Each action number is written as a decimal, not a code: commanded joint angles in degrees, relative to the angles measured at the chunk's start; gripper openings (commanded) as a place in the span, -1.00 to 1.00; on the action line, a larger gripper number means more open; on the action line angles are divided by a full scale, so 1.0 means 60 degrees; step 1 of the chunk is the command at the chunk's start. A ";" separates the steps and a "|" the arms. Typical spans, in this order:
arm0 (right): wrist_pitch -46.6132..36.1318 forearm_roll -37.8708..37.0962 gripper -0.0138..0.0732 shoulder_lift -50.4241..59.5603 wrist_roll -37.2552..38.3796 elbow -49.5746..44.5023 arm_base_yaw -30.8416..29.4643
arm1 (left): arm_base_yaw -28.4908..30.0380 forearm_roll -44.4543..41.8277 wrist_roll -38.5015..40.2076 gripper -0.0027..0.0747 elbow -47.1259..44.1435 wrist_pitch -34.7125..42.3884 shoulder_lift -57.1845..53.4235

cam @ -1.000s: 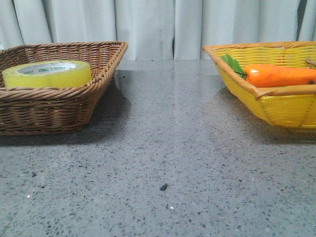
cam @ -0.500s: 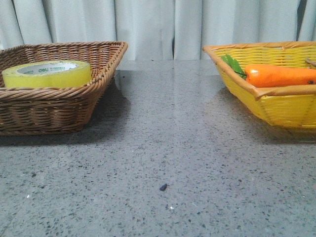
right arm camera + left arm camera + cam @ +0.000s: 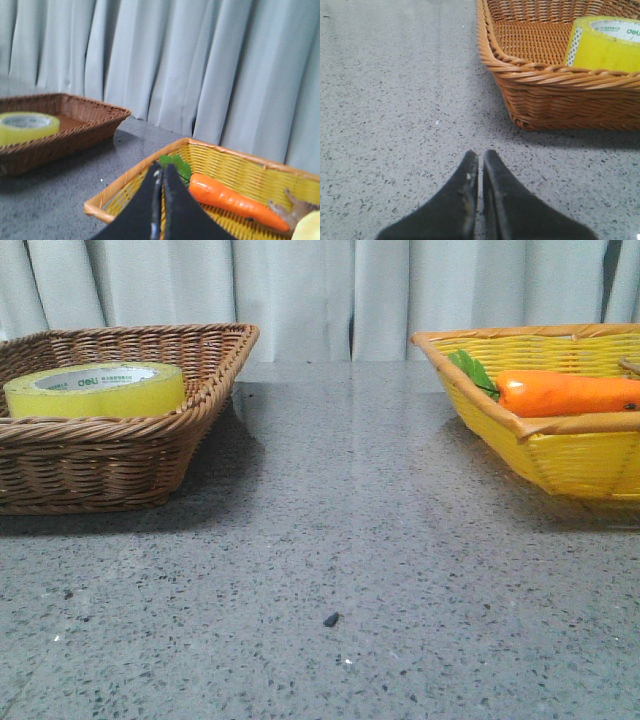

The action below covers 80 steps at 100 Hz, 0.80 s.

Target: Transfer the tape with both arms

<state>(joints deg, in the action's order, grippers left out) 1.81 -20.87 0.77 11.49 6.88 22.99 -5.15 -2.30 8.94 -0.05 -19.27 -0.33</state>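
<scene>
Yellow tape [image 3: 96,388] lay flat in a brown basket [image 3: 120,455]. Both grippers, left [image 3: 480,159] and right [image 3: 161,172], were pressed together and held nothing, the right in front of a yellow basket [image 3: 235,170] holding a carrot [image 3: 227,199].

The brown woven wicker basket [image 3: 120,455] is cut off at the left frame edge, its rim hiding the lower part of the bright yellow tape roll [image 3: 96,390]. The yellow woven basket [image 3: 560,455] runs off the right edge. A tiny dark speck [image 3: 331,619] at lower centre is too small to identify.

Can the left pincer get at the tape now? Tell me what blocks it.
Not yet. The left pincer is shut and outside the brown basket, whose wall stands between it and the tape; the top is open, so it must lift over.
</scene>
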 commanded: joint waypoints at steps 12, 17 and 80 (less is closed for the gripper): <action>-0.3108 0.1580 -0.85 0.0088 -0.0024 -0.0850 -0.2179 | 0.0019 0.0067 0.0076 -0.99 -0.0120 0.0464 -0.0294; -0.3459 0.1624 -0.85 0.0088 -0.0024 -0.1080 -0.2653 | 0.0019 0.0067 0.0076 -0.99 -0.0120 0.0464 -0.0294; 0.1217 0.4137 -0.85 0.0152 -0.1500 -0.1456 -0.4444 | 0.0019 0.0067 0.0076 -0.99 -0.0120 0.0464 -0.0294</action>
<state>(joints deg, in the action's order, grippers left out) 8.61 3.83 0.77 3.52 -0.58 -3.44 -5.15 -2.30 8.94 -0.05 -19.27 -0.33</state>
